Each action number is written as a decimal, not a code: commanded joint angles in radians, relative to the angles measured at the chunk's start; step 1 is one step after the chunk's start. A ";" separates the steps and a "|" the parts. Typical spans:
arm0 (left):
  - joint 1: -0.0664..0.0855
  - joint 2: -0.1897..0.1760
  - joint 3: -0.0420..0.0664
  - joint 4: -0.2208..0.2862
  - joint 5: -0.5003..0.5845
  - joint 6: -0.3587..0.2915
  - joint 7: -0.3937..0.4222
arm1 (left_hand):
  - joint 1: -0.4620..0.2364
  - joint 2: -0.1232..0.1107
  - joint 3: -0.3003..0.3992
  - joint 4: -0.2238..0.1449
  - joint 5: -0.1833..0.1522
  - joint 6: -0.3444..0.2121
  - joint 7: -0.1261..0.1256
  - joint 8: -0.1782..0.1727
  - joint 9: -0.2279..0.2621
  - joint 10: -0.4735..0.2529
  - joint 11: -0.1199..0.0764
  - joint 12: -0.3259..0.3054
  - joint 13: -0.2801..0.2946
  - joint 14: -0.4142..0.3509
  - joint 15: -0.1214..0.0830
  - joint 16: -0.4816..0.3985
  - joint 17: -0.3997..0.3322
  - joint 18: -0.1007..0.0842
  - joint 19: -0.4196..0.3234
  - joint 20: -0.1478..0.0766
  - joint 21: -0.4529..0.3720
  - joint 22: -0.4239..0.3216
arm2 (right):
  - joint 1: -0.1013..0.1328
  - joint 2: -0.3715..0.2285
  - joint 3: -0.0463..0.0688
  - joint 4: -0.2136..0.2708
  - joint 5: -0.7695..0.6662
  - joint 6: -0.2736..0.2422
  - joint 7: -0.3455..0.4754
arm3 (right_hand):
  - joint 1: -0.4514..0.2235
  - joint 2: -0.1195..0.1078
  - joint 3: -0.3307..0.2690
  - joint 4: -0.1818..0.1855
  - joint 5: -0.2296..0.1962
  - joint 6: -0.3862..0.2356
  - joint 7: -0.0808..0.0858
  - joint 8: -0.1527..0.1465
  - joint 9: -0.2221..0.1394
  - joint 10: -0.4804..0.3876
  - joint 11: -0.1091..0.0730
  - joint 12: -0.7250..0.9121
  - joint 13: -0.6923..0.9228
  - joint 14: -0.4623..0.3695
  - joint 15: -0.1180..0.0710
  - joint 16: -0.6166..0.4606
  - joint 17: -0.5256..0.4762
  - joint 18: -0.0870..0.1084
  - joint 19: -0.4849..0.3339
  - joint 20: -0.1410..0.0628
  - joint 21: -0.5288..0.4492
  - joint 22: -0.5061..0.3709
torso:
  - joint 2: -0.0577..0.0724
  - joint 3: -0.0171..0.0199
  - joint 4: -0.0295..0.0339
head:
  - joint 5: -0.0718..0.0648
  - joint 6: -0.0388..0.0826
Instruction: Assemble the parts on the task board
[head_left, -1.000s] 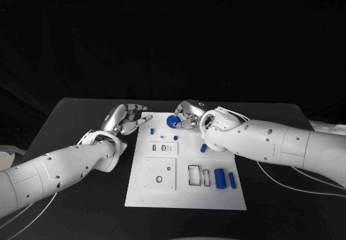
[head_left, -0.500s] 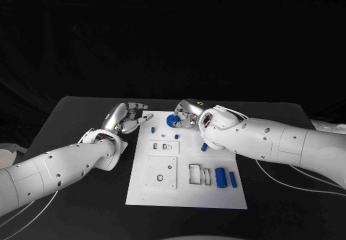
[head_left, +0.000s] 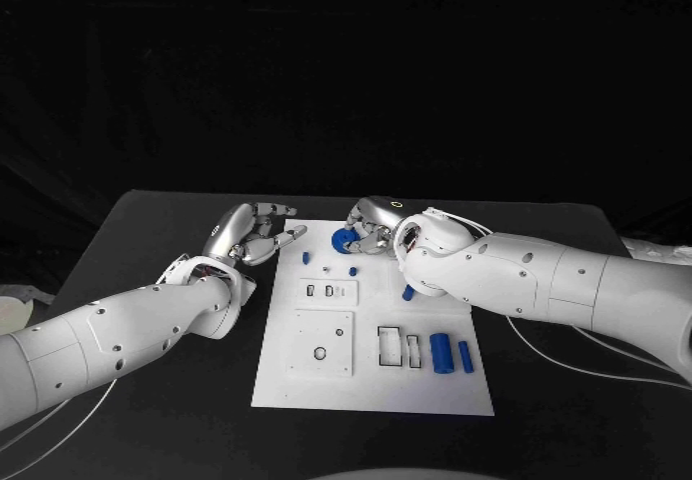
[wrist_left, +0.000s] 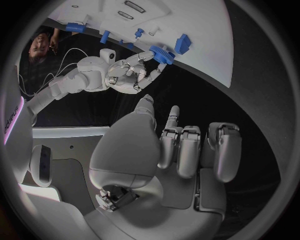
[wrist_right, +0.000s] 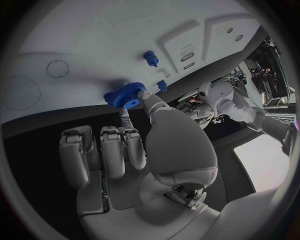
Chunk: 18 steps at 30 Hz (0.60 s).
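Task board (head_left: 372, 385) flat in middle of black table (head_left: 144, 240), long axis running away from robot; dark bare table along both long sides and past near edge

Blue gear (head_left: 346, 240) at far edge of board, pinched between fingertips of right hand (head_left: 375, 225); other fingers curled under in right wrist view. Gear (wrist_right: 129, 95) toothed, round, flat face toward board; whether seated on board or held just above, cannot tell

Left hand (head_left: 253, 232) just off far left corner of board, over table, fingers loosely curled, apart, holding nothing; close to right hand across corner, not touching

Small blue peg (head_left: 353, 272) upright near gear. Another small blue piece (head_left: 304, 259) at left edge, one more (head_left: 408, 294) beside right forearm

Two blue cylinders (head_left: 440, 355) lying side by side near right edge, long axes parallel to board's length, next to empty rectangular slots (head_left: 389, 346)

Raised white plate (head_left: 320, 346) with oval hole left of slots; smaller plate (head_left: 327, 292) with two slots farther out
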 joint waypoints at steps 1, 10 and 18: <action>0.001 0.001 0.001 0.003 0.000 -0.007 -0.001 | 0.000 0.013 0.005 -0.003 0.003 0.004 0.002 -0.005 -0.002 0.106 0.003 0.003 0.264 0.104 0.005 0.002 0.263 -0.015 0.105 0.005 0.002 0.263 | -0.003 0.004 -0.002 -0.004 -0.016 0.039 -0.021 | 0.001 0.004 0.007 0.000 -0.005 -0.005 0.001 -0.003 0.001 0.106 0.009 0.003 0.263 0.106 0.009 0.004 0.263 -0.007 0.105 0.006 0.004 0.263 | -0.001 0.0003 -0.0007 | 0.001 -0.002; 0.002 -0.003 0.001 0.004 0.000 -0.008 -0.002 | 0.000 0.013 0.005 -0.003 0.003 0.004 0.002 -0.005 -0.002 0.106 0.003 0.003 0.264 0.104 0.005 0.002 0.263 -0.015 0.105 0.005 0.002 0.263 | -0.004 0.011 -0.002 -0.014 -0.020 0.055 -0.032 | 0.000 0.006 0.012 -0.001 -0.026 -0.013 0.003 -0.014 0.000 0.106 0.011 0.003 0.263 0.106 0.011 0.004 0.263 -0.007 0.105 0.008 0.004 0.263 | -0.001 0.0006 -0.0004 | 0.003 -0.003; 0.002 -0.002 0.001 0.004 0.000 -0.007 -0.002 | 0.000 0.013 0.005 -0.003 0.003 0.004 0.002 -0.005 -0.002 0.106 0.003 0.003 0.264 0.104 0.005 0.002 0.263 -0.015 0.105 0.005 0.002 0.263 | -0.004 0.014 -0.002 -0.017 -0.021 0.069 -0.037 | -0.002 0.005 0.012 -0.002 -0.032 -0.018 0.003 -0.019 -0.001 0.106 0.011 0.003 0.263 0.106 0.011 0.004 0.263 -0.007 0.105 0.008 0.004 0.263 | -0.001 0.0004 -0.0011 | 0.001 -0.003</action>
